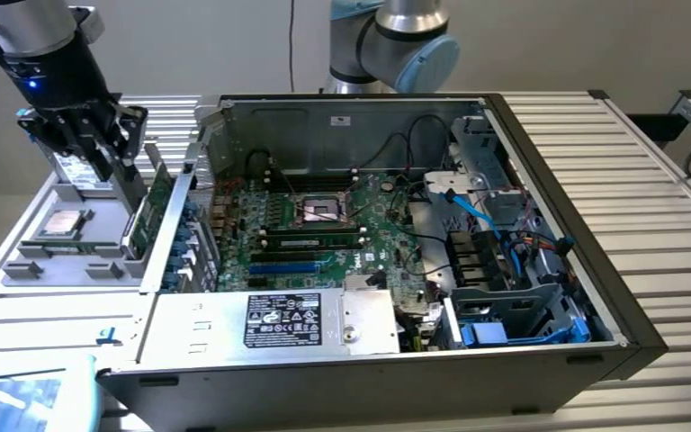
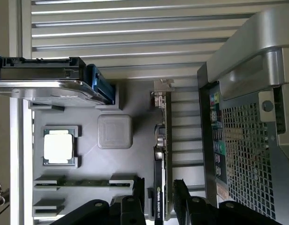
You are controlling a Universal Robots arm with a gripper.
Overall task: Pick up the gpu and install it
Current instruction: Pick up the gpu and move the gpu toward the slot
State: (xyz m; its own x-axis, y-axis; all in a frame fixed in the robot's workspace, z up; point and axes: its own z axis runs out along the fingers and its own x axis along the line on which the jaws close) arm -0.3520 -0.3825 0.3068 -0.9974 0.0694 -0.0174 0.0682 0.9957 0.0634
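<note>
The gpu (image 2: 162, 154) stands on its long edge in a slot of the grey parts tray (image 2: 140, 154), green board and dark cooler side by side, with its silver bracket (image 2: 161, 91) at one end. In the exterior view the gpu (image 1: 154, 211) is the thin green card at the tray's side nearest the computer case. My gripper (image 1: 108, 166) hangs just above the card, open. In the wrist view my gripper (image 2: 156, 208) has one dark finger on each side of the card's top edge and grips nothing.
The open computer case (image 1: 561, 297) lies beside the tray, with the green motherboard (image 1: 321, 225) inside among cables. The tray also holds a CPU (image 2: 59, 146), a RAM stick (image 2: 83, 183) and a hard drive (image 2: 46, 84). The case's perforated rear panel (image 2: 247, 140) stands close to the gpu.
</note>
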